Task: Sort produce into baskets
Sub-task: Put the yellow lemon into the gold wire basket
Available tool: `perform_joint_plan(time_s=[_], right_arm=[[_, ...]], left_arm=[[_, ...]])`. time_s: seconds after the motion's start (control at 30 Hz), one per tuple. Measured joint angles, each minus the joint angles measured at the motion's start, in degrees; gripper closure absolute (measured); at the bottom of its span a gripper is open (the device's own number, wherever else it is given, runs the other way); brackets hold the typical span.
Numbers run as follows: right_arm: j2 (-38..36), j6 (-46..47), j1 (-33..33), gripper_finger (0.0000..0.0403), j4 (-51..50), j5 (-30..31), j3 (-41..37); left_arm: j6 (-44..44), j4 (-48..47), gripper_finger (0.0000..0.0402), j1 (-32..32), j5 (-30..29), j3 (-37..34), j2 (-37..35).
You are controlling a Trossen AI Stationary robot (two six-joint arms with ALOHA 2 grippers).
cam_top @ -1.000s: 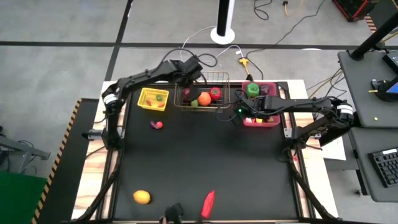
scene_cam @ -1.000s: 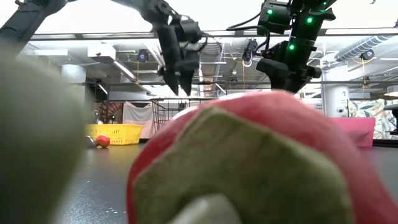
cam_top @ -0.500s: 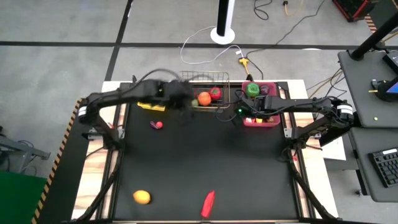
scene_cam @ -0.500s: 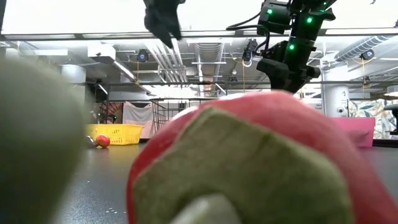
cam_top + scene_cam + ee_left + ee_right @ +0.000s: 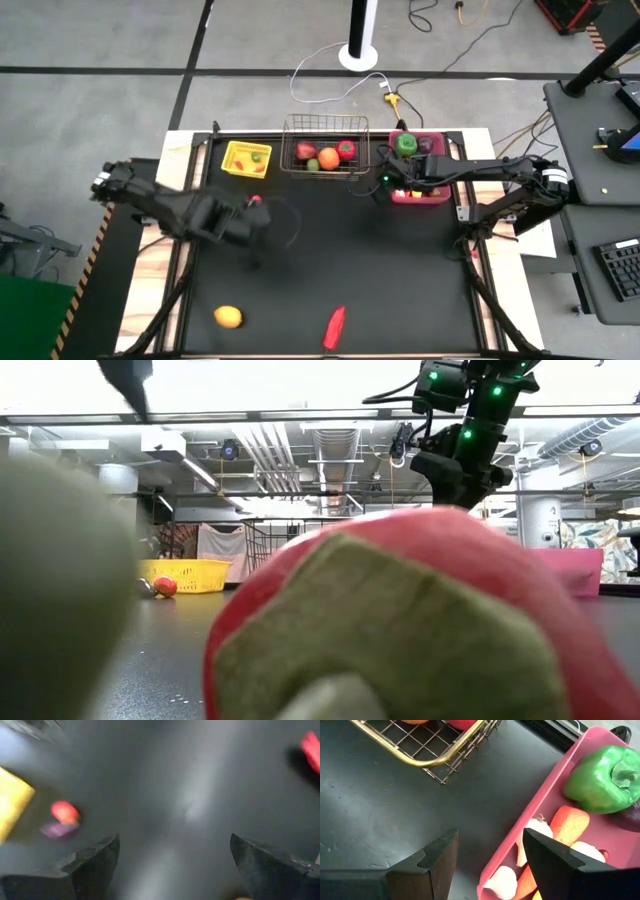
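Black tabletop [image 5: 380, 270] carries three strays: orange fruit [image 5: 228, 317], red pepper [image 5: 336, 327], purple-red piece [image 5: 252, 200]. Left tool [image 5: 262, 222], fingers apart and empty, reaches out; next, pick one. Right tool [image 5: 392, 186] part-open, empty, at pink bin [image 5: 432, 196].

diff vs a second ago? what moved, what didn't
The left gripper, open and empty, swung from above the wire basket back across the table to near the red and purple piece. Nothing was taken hold of. The right gripper stayed at the pink bin; the produce did not move.
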Motion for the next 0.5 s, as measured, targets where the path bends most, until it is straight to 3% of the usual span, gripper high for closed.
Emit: perform_joint_plan(time_s=[0.13, 0.37, 0.5], right_arm=[[0.0, 0.3, 0.5, 0.0186, 0.1, 0.0, 0.0], [0.0, 0.4, 0.7, 0.0186, 0.5, -0.4, 0.0], [0.0, 0.4, 1.2, 0.0186, 0.9, -0.6, 0.0]], left_arm=[[-10.4, 0.4, 0.0043, -8.4, 3.9, -4.1, -0.8], [-17.8, 1.3, 0.0043, -21.7, 6.8, -10.1, 1.6], [-22.2, 7.4, 0.0043, -26.3, 9.2, -13.5, 4.3]])
